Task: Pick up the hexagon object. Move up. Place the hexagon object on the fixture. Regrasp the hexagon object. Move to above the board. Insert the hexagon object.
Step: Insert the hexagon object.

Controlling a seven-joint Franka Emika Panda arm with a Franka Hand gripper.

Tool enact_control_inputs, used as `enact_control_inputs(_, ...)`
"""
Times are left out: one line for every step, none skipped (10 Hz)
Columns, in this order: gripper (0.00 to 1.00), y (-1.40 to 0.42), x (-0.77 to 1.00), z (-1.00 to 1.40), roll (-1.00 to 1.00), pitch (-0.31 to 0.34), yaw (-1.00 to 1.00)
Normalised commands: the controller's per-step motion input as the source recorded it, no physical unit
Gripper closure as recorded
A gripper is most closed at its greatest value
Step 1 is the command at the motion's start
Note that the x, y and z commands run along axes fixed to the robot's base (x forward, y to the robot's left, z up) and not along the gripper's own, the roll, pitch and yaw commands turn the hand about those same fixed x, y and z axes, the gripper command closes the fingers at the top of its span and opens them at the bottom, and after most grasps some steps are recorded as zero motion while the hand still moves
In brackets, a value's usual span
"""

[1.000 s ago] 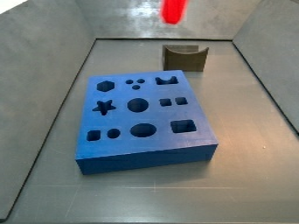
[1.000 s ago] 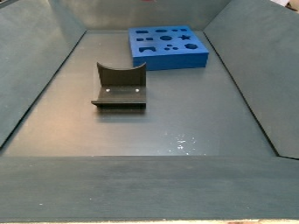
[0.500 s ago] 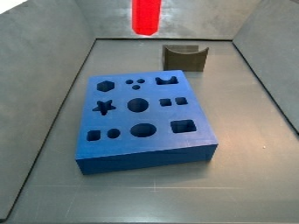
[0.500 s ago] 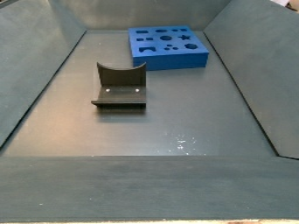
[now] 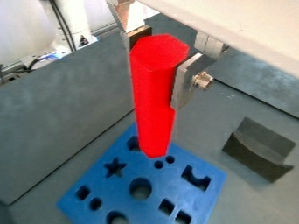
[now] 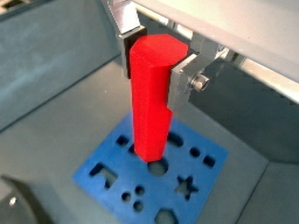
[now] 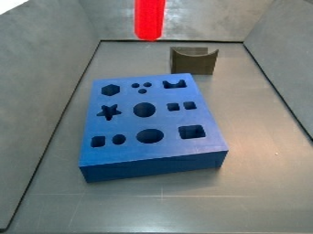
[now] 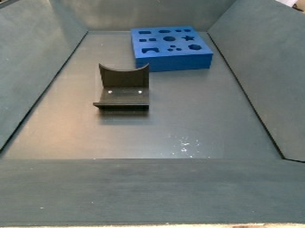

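Board [image 7: 153, 123] well below the jaws, every cutout empty. Fixture [image 8: 121, 89] bare, off to the side. Peg [image 5: 153, 101] pinched upright in the gripper [image 5: 163, 74], hanging high over the board: regrasp apparently done, alignment over the hexagon hole [image 7: 112, 89] and insertion left.

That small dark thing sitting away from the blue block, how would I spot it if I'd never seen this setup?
Find the big blue board full of shaped holes on the grey floor. Apart from it stands the fixture, a low dark bracket on a base plate. Its curved notch on top sets it apart. The gripper is up above the board, its jaws shut on the red hexagon object.
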Motion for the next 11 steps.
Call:
enact_control_inputs(1.0,1.0,-0.21,-0.89,0.0,-0.071,0.04)
enact_control_inputs(1.0,1.0,-0.13,-0.64,-0.01,-0.051,0.07)
enact_control_inputs(1.0,0.39,0.02,-0.03,-0.09,-0.057,0.1)
enact_control_inputs(1.0,0.14,0.19,-0.17,0.0,0.063,0.0)
enact_control_inputs(1.0,0.1,-0.56,-0.35,-0.03,-0.027,-0.7)
enact_control_inputs(1.0,0.08,-0.64,-0.51,-0.09,-0.066,-0.63)
enact_control_inputs(1.0,0.0,0.03,0.0,0.0,0.0,0.0)
enact_control_inputs(1.0,-0.11,-0.65,-0.42,-0.04,-0.071,-0.49)
enact_control_inputs(1.0,-0.18,-0.74,-0.53,-0.07,-0.084,-0.38)
enact_control_inputs(1.0,-0.04,-0.27,0.0,-0.01,-0.07,-0.03)
enact_control_inputs(1.0,0.0,0.09,-0.07,0.0,0.0,-0.03)
